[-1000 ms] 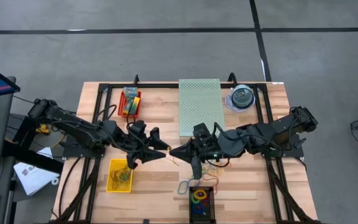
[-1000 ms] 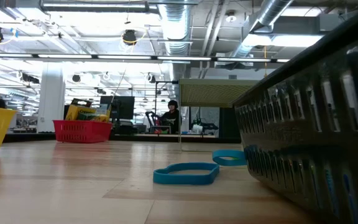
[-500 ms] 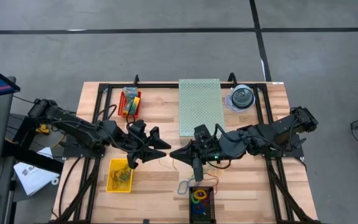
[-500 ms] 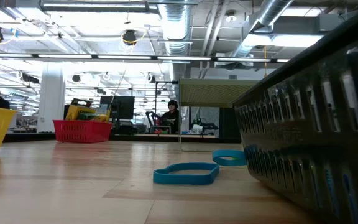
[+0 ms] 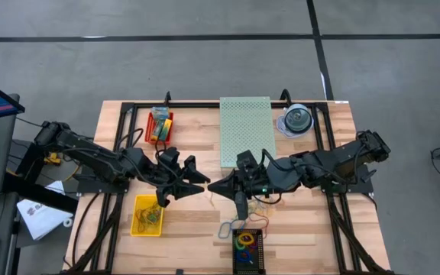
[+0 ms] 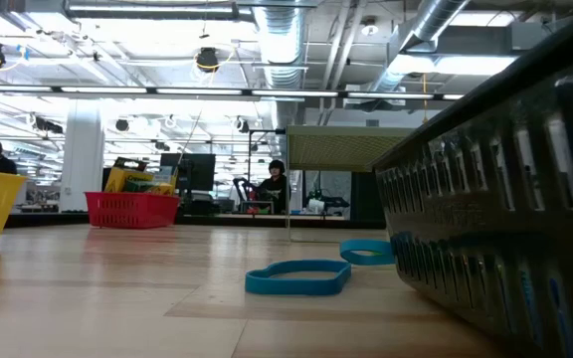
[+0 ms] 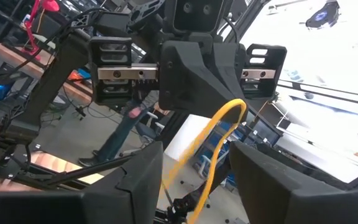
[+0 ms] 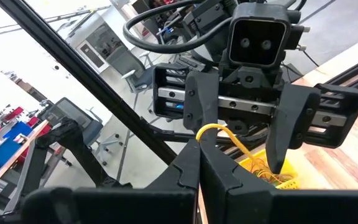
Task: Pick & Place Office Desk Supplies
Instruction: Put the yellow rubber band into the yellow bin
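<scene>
left tool (image 5: 202,187): middle of the frame in the high view, tip to tip with the right one. Fingers (image 7: 135,180) spread, with a yellow band (image 7: 211,149) running up between them; can't tell if they touch it.
right tool (image 5: 212,188): pressed together, pinching that same yellow band (image 8: 219,132) at its tip.
other bands: a heap in the yellow bin (image 5: 147,215) at lower left, a bright bunch in the dark bin (image 5: 247,246) at bottom centre, a pale loop (image 5: 227,228) on the table (image 5: 189,229) just left of that bin. Low view has two blue loops (image 6: 298,277) lying flat beside the dark bin.
crayon boxes (image 5: 159,122): in the red bin (image 5: 168,130), upper left of the table.
green box (image 5: 245,130): top centre, disc case (image 5: 296,121) to its right.
</scene>
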Action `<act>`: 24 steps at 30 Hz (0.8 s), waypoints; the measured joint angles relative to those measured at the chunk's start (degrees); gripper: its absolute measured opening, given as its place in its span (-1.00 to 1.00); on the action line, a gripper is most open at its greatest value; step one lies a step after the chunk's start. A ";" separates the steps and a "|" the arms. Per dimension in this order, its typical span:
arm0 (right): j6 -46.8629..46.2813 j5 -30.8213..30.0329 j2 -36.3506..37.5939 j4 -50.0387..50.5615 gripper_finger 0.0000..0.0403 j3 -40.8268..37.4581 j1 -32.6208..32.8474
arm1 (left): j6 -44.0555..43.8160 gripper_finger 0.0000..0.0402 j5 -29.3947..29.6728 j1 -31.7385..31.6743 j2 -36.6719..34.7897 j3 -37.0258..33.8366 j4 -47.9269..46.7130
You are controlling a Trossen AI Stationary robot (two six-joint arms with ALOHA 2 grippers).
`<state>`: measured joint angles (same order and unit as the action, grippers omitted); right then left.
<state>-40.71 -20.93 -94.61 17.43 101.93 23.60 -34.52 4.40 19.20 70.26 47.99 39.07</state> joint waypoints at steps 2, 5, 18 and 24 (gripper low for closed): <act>0.02 0.02 0.00 0.02 -1.00 0.00 -0.12 | 0.00 -0.13 -0.04 0.00 0.00 0.00 -0.02; 0.02 0.00 0.00 0.02 -1.00 0.00 -0.19 | -0.02 -0.18 -1.07 0.00 0.00 0.00 0.00; -0.22 0.12 0.00 0.07 -1.00 0.00 -0.95 | 0.04 -0.41 -1.32 0.00 0.00 0.00 -0.02; -0.22 0.11 0.00 0.04 -1.00 0.00 -0.95 | 0.91 -0.81 -1.29 0.00 0.00 0.00 -0.02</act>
<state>-40.93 -20.82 -94.61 17.47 101.93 22.65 -33.61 3.11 19.20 70.26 47.99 39.05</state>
